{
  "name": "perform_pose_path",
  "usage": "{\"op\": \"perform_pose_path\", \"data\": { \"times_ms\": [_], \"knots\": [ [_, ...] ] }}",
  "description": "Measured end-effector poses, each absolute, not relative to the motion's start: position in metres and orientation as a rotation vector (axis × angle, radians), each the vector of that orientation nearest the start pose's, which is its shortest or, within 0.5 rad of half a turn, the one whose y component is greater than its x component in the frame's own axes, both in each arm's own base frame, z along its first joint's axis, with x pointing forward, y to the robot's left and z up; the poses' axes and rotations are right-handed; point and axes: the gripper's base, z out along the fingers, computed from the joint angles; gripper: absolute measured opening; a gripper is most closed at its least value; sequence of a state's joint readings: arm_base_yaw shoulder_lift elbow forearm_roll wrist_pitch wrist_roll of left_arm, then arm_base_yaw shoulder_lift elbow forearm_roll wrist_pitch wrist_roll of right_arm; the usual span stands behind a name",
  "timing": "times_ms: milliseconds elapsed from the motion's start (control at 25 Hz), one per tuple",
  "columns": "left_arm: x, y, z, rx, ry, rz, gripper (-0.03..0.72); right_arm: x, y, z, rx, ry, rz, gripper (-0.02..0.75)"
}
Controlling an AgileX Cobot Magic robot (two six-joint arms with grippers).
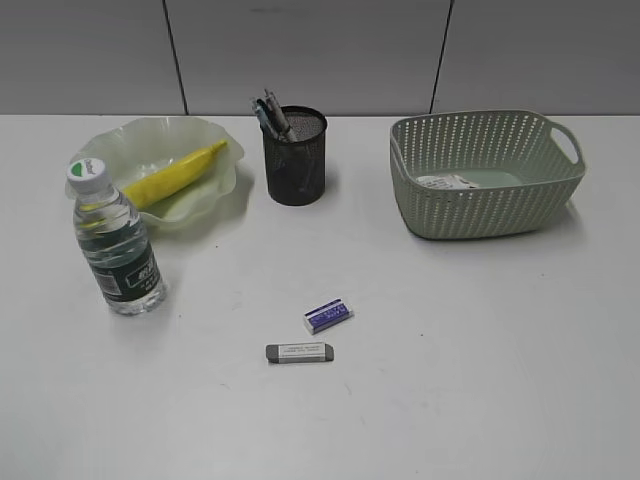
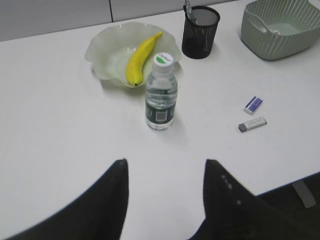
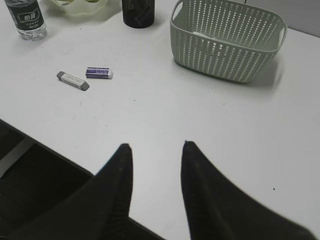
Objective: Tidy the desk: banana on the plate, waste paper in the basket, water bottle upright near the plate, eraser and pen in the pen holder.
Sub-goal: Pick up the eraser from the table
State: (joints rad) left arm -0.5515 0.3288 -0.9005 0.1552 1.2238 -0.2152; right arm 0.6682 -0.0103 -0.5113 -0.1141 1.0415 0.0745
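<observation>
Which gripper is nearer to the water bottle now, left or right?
Left. The left gripper hangs open high up, well short of the water bottle. The right gripper sees the bottle far off, beyond both erasers.

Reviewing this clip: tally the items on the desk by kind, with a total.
Green containers: 2, the plate and the basket
Banana: 1
Water bottle: 1
Pen holder: 1, with pens inside, too bunched to count
Erasers: 2, purple-sleeved eraser and grey eraser
Waste paper: 1
Total: 8, pens excluded
</observation>
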Motion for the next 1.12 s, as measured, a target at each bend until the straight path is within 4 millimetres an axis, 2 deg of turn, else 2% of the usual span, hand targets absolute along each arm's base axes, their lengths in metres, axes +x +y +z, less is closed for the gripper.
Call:
{"op": "perform_pose_path", "data": {
  "times_ms": [160, 280, 400, 600, 760, 880, 1120],
  "knots": [
    [-0.005, 0.017, 0.327, 0.33, 2.114, -0.279, 0.354, 0.0, -0.012, 0.282, -0.584, 1.928, 0.34, 0.276],
    [-0.012, 0.021, 0.302, 0.327, 2.097, -0.288, 0.351, 0.0, -0.012, 0.282, -0.583, 1.929, 0.341, 0.276],
    [-0.011, 0.021, 0.29, 0.325, 2.056, -0.3, 0.351, -0.001, -0.011, 0.283, -0.588, 1.925, 0.353, 0.276],
    [-0.005, 0.016, 0.289, 0.333, 1.987, -0.316, 0.351, 0.013, 0.004, 0.293, -0.61, 1.961, 0.389, 0.276],
    [-0.004, 0.014, 0.288, 0.38, 1.977, -0.31, 0.349, 0.049, 0.037, 0.297, -0.649, 2.079, 0.406, 0.276],
    [-0.005, 0.012, 0.288, 0.423, 1.967, -0.319, 0.349, 0.084, 0.069, 0.297, -0.673, 2.22, 0.418, 0.276],
    [-0.006, 0.012, 0.288, 0.438, 1.963, -0.318, 0.349, 0.171, 0.143, 0.295, -0.765, 2.487, 0.365, 0.276]
  ]
}}
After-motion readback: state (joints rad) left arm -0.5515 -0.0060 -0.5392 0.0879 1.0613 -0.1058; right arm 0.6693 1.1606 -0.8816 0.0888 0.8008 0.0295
